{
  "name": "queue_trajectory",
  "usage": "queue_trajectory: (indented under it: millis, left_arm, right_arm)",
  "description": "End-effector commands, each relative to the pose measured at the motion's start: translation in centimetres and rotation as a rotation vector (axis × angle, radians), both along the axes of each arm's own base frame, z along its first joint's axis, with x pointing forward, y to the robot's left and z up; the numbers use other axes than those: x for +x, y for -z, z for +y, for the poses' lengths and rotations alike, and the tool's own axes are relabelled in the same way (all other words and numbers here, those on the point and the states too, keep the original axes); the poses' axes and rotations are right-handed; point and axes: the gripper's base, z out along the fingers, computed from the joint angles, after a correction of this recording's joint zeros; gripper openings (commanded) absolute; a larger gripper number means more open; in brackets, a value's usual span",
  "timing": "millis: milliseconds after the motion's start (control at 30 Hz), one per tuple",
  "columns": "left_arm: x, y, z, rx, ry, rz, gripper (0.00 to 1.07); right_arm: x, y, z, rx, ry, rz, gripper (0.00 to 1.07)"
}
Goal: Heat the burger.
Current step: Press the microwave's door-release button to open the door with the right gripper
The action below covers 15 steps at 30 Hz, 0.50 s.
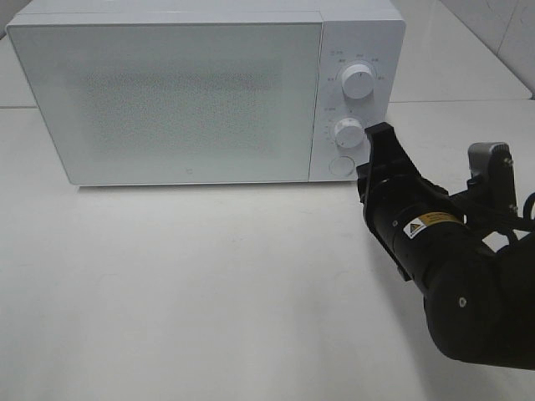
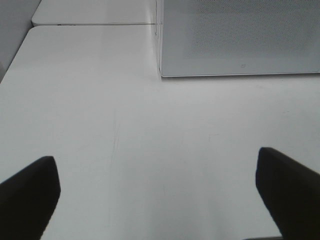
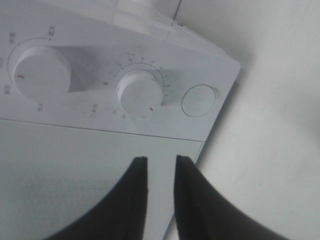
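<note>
A plain white table (image 1: 209, 292) fills the scene, and a second white surface is butted against its far edge. The right fingers (image 3: 135, 195) are drawn narrow, with a slim gap left between them and nothing held. They are aimed at the control panel of the microwave (image 1: 205, 92), close to the lower knob (image 3: 141, 92) and the round button (image 3: 199, 101) beside it. Contact with either cannot be confirmed.

So narrow a set would suit prodding the button or nipping the knob. The step in hand is therefore judged to be either setting the timer or pressing that button. The upper knob (image 1: 359, 81) sits above the lower one, clear of the fingers.

The microwave is stood along the far edge of the table, its panel turned toward the right-hand side, where the right arm can reach it head-on. Its frosted door (image 2: 240, 35) is shut.

The burger is not seen in any view. It is presumed to lie behind that door, though nothing of the inside can be made out.

The left fingers (image 2: 30, 190) are spread wide and empty. They are held high over bare table toward the left edge, short of the microwave's front left corner. They are probably parked there so that the front of the oven is left free.
</note>
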Motion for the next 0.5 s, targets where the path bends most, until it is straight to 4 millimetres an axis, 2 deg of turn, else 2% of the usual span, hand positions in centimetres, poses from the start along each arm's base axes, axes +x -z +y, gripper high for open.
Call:
queue_trajectory:
  millis: [33,167,500]
  left_arm:
    - [0.0,0.1,-0.1,-0.011,0.001,0.002,1.00]
    - [0.0,0.1,-0.1,-0.011,0.001,0.002,1.00]
    - [0.0,0.1,-0.1,-0.011,0.001,0.002,1.00]
  right_arm:
    - [0.1,-0.3,0.3,0.164,0.045,-0.008,0.08]
    - [0.1,-0.2,0.1,0.211,0.081,-0.002,0.00]
    - [0.2,0.8,0.2,0.226,0.117,0.053,0.00]
